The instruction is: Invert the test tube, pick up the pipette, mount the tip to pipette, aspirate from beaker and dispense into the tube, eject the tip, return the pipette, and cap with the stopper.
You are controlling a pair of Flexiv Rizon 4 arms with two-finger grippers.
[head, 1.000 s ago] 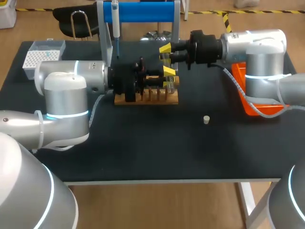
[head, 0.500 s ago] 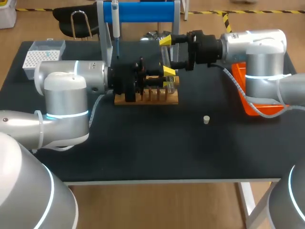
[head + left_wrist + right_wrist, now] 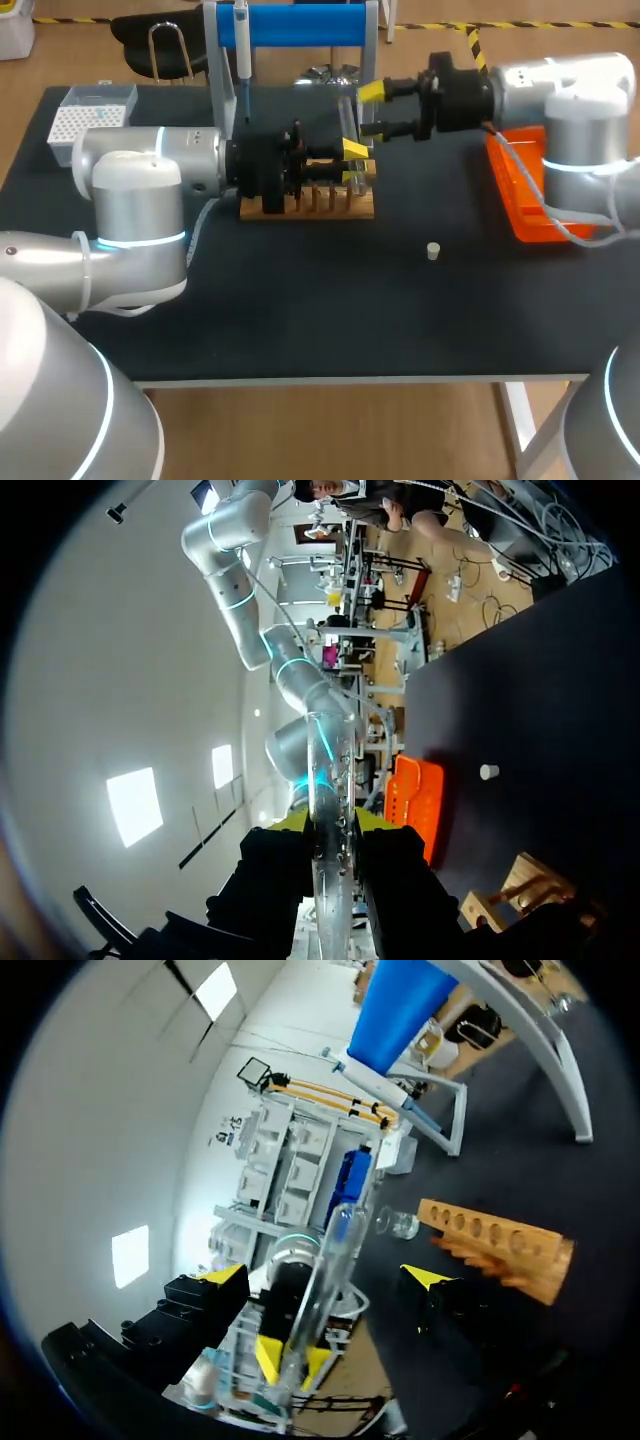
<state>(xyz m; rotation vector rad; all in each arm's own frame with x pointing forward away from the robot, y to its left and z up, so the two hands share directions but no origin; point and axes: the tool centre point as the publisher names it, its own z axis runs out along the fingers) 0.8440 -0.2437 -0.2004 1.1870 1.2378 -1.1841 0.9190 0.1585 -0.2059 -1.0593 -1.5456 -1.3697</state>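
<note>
My left gripper [image 3: 353,163] hangs over the wooden rack [image 3: 310,205], shut on a clear test tube [image 3: 347,118] that stands up out of its fingers. In the left wrist view the tube [image 3: 329,780] runs straight out between the yellow tips of the left gripper [image 3: 331,822]. My right gripper [image 3: 372,110] is open, just right of the tube's upper end and apart from it. In the right wrist view the tube [image 3: 328,1260] shows ahead between the spread tips of the right gripper [image 3: 325,1277]. The pipette [image 3: 241,45] hangs on the blue stand [image 3: 300,24]. A small stopper [image 3: 433,251] lies on the table.
A white tip box [image 3: 90,118] sits at the back left. An orange tray [image 3: 522,190] lies under my right arm. A glass beaker [image 3: 400,1223] stands just past the rack's left end, under my left arm.
My right gripper has opened, let go of the tube's upper end and drawn back to the right. My left gripper has kept still with the tube.
</note>
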